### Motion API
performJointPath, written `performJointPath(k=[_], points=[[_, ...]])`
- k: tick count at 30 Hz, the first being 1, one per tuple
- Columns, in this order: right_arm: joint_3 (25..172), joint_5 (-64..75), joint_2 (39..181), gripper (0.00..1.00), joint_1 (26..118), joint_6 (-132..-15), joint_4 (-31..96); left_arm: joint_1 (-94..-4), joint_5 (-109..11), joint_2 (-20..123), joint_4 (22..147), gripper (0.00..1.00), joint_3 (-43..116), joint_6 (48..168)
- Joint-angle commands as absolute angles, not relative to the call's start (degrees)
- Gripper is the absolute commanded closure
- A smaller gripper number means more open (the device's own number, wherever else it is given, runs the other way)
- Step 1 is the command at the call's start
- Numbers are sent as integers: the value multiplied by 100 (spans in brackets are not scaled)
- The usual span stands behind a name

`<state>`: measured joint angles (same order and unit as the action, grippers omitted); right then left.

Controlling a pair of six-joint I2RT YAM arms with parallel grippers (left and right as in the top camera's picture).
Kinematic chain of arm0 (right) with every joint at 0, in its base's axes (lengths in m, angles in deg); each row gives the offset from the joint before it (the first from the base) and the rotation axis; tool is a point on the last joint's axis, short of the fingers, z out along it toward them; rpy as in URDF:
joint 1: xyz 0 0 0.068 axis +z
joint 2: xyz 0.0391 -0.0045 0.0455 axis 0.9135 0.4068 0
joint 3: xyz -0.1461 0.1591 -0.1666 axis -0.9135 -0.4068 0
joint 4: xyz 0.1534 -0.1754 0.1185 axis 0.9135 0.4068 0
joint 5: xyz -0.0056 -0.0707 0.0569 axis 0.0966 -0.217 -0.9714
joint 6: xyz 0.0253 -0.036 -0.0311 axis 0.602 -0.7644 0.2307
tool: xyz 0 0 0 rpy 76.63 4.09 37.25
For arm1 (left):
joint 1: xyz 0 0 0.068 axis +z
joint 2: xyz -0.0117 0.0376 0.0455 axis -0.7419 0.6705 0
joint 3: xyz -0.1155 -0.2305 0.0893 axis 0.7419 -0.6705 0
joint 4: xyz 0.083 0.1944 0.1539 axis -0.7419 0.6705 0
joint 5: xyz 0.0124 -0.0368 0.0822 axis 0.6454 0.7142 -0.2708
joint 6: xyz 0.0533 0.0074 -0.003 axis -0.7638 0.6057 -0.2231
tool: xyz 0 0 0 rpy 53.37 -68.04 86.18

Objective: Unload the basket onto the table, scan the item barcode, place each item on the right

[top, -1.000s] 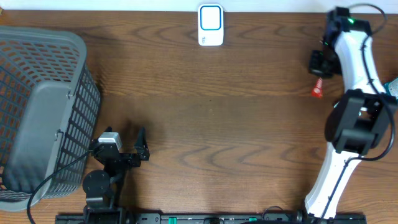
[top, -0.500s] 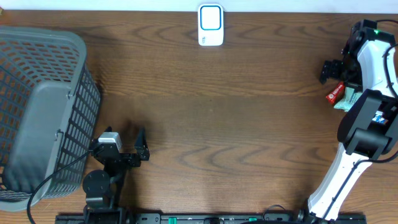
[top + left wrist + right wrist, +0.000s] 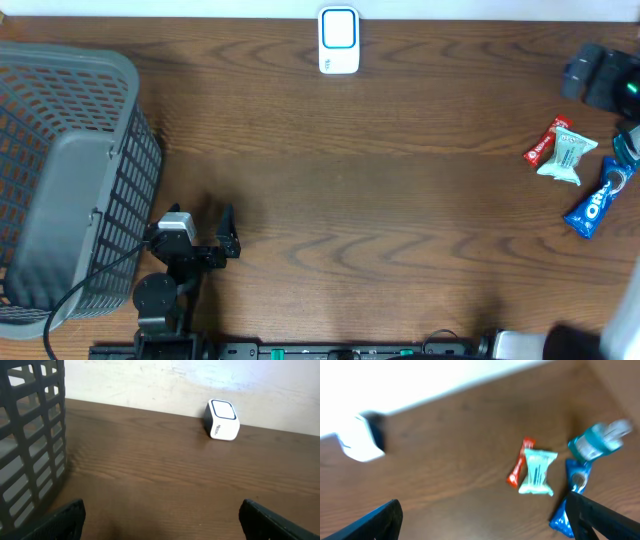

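A white scanner with a blue-ringed face (image 3: 339,40) stands at the table's back edge and also shows as the scanner (image 3: 222,420) and, blurred, the scanner (image 3: 362,440). At the far right lie a red packet (image 3: 545,143), a mint packet (image 3: 566,158) and a blue cookie packet (image 3: 595,205). From the right wrist I see the red packet (image 3: 520,462), the mint packet (image 3: 537,472) and the blue packet (image 3: 567,510) below my open, empty right gripper (image 3: 484,505). My left gripper (image 3: 230,232) rests open and empty near the front left, and is also seen as the left gripper (image 3: 161,510).
A large grey mesh basket (image 3: 60,180) fills the left side, and its wall (image 3: 30,435) shows close by in the left wrist view. A teal bottle (image 3: 597,442) lies by the packets. The right arm's dark, blurred end (image 3: 600,78) sits at the right edge.
The right arm has swung off toward the right edge and its gripper has opened. The red packet now lies further right, beside the mint packet. The left arm has not moved.
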<state>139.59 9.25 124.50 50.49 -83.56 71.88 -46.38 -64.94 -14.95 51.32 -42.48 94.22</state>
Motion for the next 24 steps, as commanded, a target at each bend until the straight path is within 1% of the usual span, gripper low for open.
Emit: performJointPath(k=[1, 6, 12, 15, 19, 24], points=[[13931, 770, 11974, 1, 5066, -8386, 7236, -4603, -6419, -1492, 5326, 2, -4337, 9450], [13931, 1187, 11056, 1, 5066, -8646, 7232, -4603, -6419, -1492, 5326, 2, -4337, 9448], [13905, 1180, 10260, 1, 5080, -8649, 7411, -4603, -6419, -1492, 5326, 2, -4337, 9448], [13629, 1180, 9779, 1, 5095, -8810, 7284, -4603, -6419, -1492, 5326, 2, -4337, 9448], [12724, 1180, 8918, 1, 5394, -9180, 6541, -4603, -6419, -1492, 5326, 2, -4337, 9450], [11057, 1178, 7598, 1, 5788, -9265, 5236, -4603, -6419, -1492, 5326, 2, -4337, 9450]])
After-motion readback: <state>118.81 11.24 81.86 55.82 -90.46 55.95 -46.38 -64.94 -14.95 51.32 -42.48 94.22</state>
